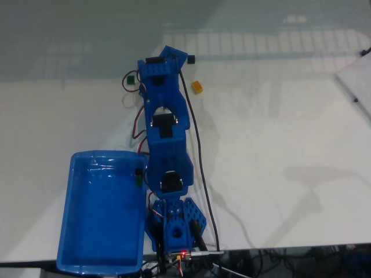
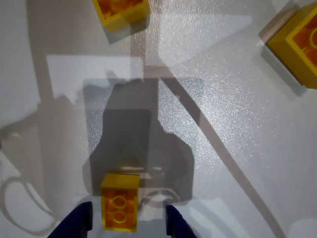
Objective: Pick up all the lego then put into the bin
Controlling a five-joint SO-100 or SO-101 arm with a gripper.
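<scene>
The robot's blue printed hand (image 2: 129,223) hangs with its fingers partly open around a small yellow-orange plastic lego brick (image 2: 119,208) on the white counter (image 2: 233,129), far from the glossy blue rectangular bin (image 1: 87,255); closing squarely across the brick's sides should secure it.

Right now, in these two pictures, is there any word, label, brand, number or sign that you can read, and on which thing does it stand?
There is none that can be read.
The bin: no label visible.
The arm: plain blue, no lettering visible.
The yellow lego between the gripper tips: any stud marks are too blurred to read.
</scene>
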